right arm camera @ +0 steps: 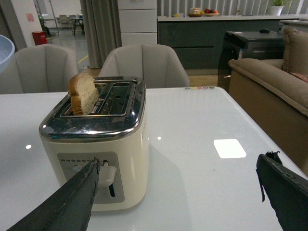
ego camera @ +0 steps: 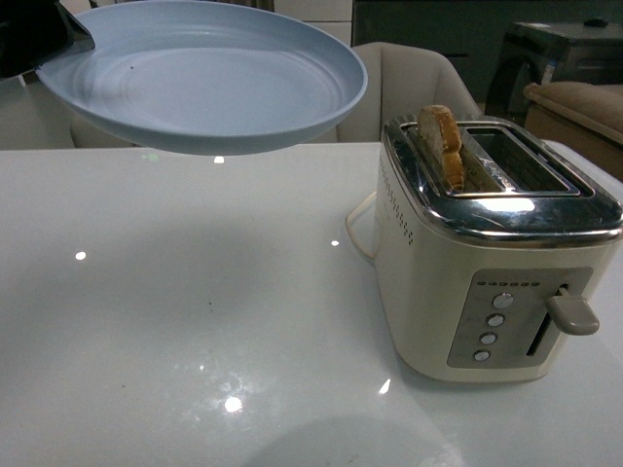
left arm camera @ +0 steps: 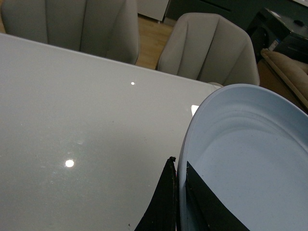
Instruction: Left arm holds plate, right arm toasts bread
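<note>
Fingers of the left gripper (left arm camera: 179, 164) pinch the left rim of the plate (ego camera: 214, 88), held in the air above the table (ego camera: 195, 321). The right gripper (right arm camera: 178, 163) is spread wide, facing the toaster (ego camera: 487, 282) at right, where the bread (ego camera: 440, 141) stands in the left slot, top sticking out, lever (ego camera: 572, 313) seemingly up.

Bread (right arm camera: 83, 94) ½ out of toaster (right arm camera: 103, 159)

Black glossy left gripper (ego camera: 54, 37): cropped at far-left corner.
Light brown bread slice (ego camera: 443, 146): lower part hidden inside cream toaster (ego camera: 438, 292).
Toaster lettering (ego camera: 394, 209): too small to read.
</note>
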